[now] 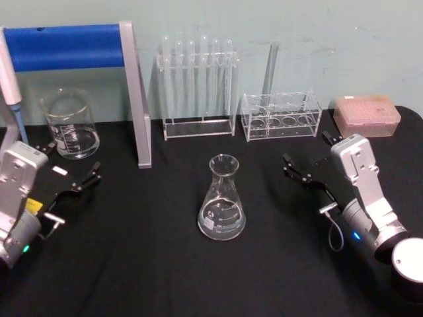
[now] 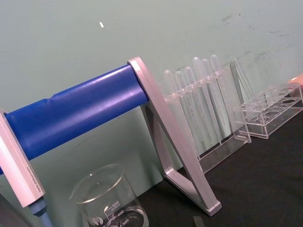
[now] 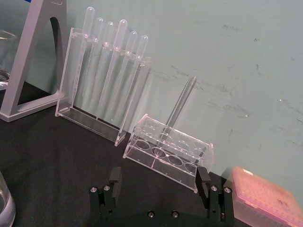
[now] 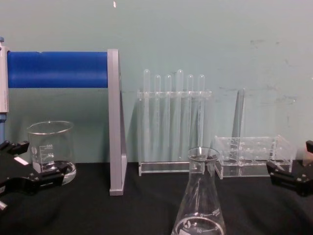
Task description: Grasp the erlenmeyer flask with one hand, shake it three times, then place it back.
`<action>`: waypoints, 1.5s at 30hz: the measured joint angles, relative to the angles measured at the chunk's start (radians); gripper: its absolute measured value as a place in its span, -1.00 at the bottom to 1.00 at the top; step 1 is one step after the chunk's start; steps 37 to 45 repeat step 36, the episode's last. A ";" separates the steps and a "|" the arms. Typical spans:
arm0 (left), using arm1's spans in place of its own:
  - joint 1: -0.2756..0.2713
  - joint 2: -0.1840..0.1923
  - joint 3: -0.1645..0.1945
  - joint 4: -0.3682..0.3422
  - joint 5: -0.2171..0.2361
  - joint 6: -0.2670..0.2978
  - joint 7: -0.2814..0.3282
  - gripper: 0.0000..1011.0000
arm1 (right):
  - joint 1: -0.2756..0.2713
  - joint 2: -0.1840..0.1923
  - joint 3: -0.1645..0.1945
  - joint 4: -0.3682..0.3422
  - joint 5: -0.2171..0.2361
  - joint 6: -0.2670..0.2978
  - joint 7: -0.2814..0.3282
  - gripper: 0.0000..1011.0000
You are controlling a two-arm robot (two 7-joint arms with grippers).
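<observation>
step: pre-grasp, flask (image 1: 221,198) untouched mid-tabletop | right gripper (image 1: 309,158) jaws open, near | left gripper (image 1: 73,170) jaws open, by beaker (image 1: 69,123) | next: reach in, close on flask neck

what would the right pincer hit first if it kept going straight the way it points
Probably the low clear rack: the open right pincer points at it across bare black cloth, though depth is hard to judge.

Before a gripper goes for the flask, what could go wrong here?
1. The flask is smooth glass with a narrow neck and stands free, so open fingers closing off-centre might tip it or let it slip.
2. The right gripper sits close to the low tube rack; a wide swing might hit it.
3. The left gripper is beside the beaker.
</observation>
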 joint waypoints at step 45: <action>0.000 0.000 0.000 0.000 0.000 0.000 0.000 0.98 | 0.000 0.000 0.000 0.000 0.000 0.000 0.000 0.98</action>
